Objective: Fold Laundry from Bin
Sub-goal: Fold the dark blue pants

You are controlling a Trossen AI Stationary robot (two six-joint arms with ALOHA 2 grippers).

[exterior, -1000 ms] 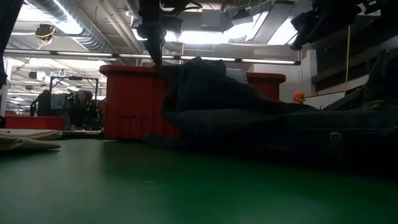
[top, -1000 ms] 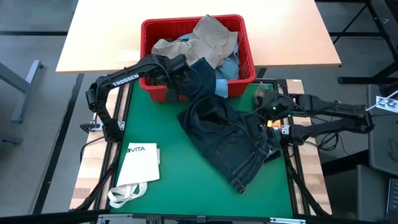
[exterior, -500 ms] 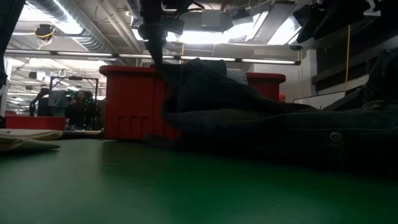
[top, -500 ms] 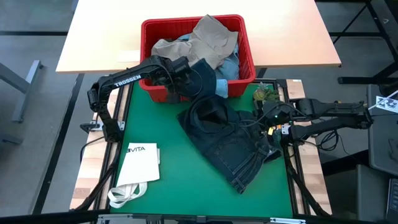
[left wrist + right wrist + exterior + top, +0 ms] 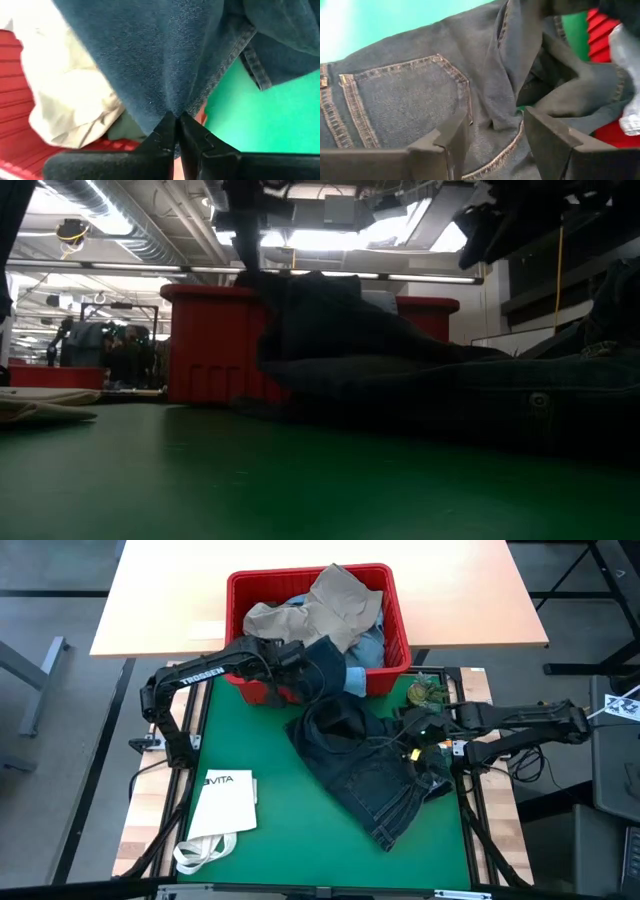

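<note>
The red bin (image 5: pixel 312 610) at the mat's far edge holds khaki trousers (image 5: pixel 335 602) and light blue cloth (image 5: pixel 370 645). Dark navy jeans (image 5: pixel 370 765) hang over the bin's near rim and spread across the green mat, back pocket (image 5: pixel 405 100) up. My left gripper (image 5: pixel 312 665) is at that rim, shut on the jeans (image 5: pixel 165 60). Over the jeans' right part my right gripper (image 5: pixel 405 735) hovers open, its fingers (image 5: pixel 455 135) on either side of a seam fold, touching nothing. My left gripper pinches a fold of the jeans' denim (image 5: pixel 172 107) between its two fingers, where the cloth lies over the bin's near rim. The fingers (image 5: pixel 245 245) point down at it from above. The rest of the jeans trails down onto the mat, slack.
A white tote bag (image 5: pixel 222 808) lies on the mat's near left. A small green-brown thing (image 5: pixel 420 692) sits at the mat's far right corner. A pale tabletop (image 5: pixel 160 600) carries the bin's far part. Bare green mat (image 5: pixel 290 830) lies near the front edge.
My left gripper has shut on the jeans' fold at the bin's rim, staying nearly in place. My right gripper has moved only slightly toward the table's left, over the jeans, staying open.
</note>
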